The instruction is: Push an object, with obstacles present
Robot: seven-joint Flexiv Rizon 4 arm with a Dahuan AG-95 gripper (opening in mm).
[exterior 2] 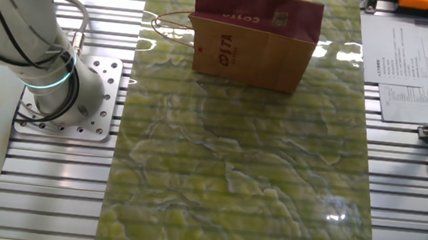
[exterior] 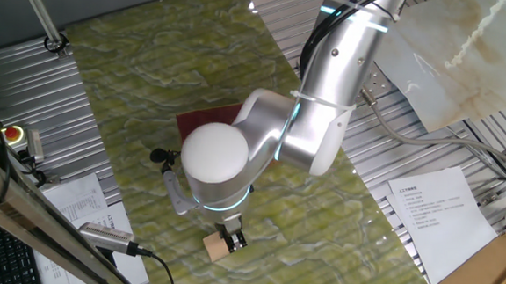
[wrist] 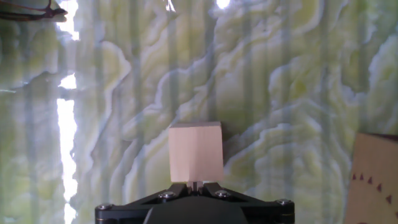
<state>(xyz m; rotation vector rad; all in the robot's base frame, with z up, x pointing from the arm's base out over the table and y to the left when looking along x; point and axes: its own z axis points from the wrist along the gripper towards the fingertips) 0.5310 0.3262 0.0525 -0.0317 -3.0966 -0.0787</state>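
The cube sits near one edge of the surface, touching my jaws, which look pressed together behind it. I should push square through its middle, low and slow, so it does not spin off. The bag lies not far off, near the middle. A brown board lies off to one side; I steer wide of it.

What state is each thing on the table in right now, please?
Wooden cube: flat on the mat, directly ahead of the claw tips.
Claw: low beside the cube; shut.
Paper bag: lying on its side, handles spread on the mat.
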